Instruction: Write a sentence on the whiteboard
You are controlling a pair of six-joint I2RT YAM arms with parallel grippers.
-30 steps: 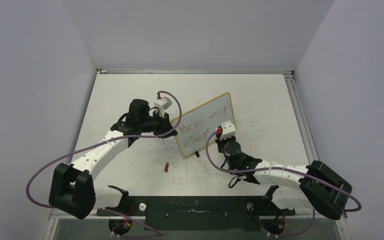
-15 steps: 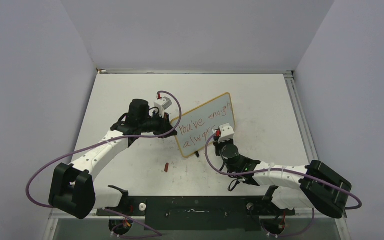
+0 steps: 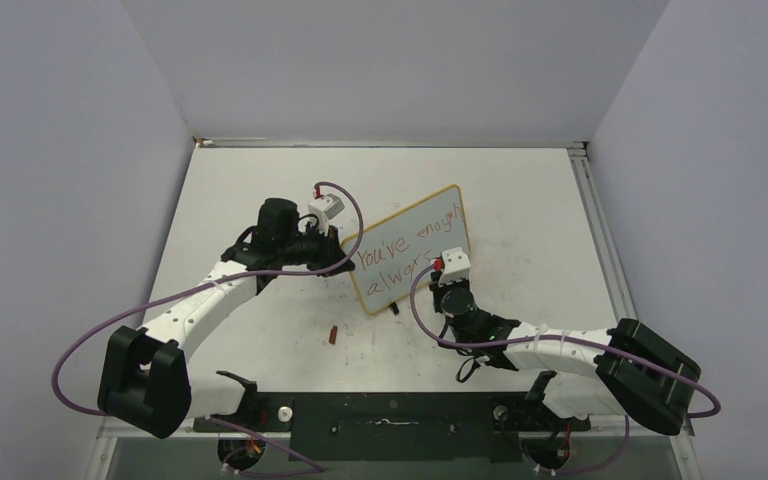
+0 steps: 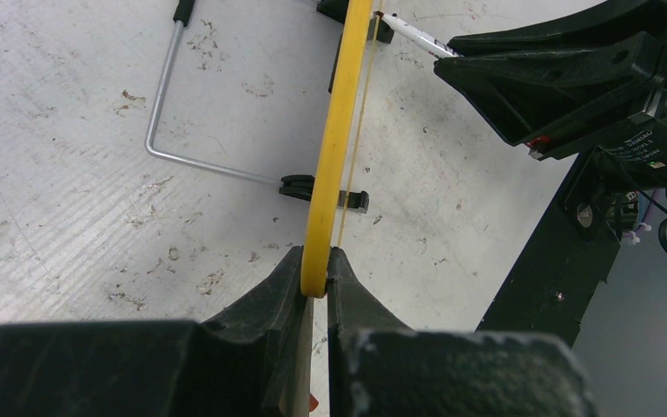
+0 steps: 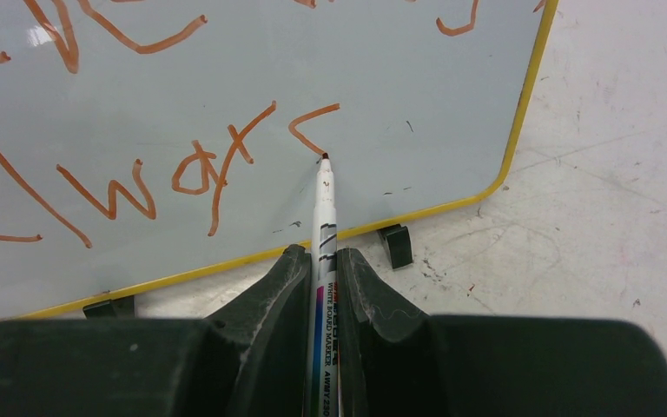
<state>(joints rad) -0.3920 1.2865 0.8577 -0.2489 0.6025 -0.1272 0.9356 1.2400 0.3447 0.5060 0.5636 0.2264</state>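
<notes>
The whiteboard (image 3: 412, 247) stands tilted on the table, its yellow rim (image 4: 334, 148) pinched edge-on between the fingers of my left gripper (image 4: 315, 274), which is shut on it at the board's left end (image 3: 345, 262). The sentence (image 3: 405, 252) runs in two red lines; the lower line (image 5: 139, 178) ends in a fresh curved stroke (image 5: 308, 126). My right gripper (image 5: 323, 261) is shut on a white marker (image 5: 324, 217), whose tip touches the board's face just below that stroke. From above, the right gripper (image 3: 444, 278) sits at the board's lower right edge.
A small red marker cap (image 3: 332, 334) lies on the table near the board's front. A bent wire stand (image 4: 165, 95) and black clip feet (image 5: 395, 245) hold the board. The black mounting rail (image 3: 390, 415) runs along the near edge.
The right gripper with the marker has shifted slightly toward the near edge, and a new red stroke has appeared at the end of the lower line. The left arm has not moved.
</notes>
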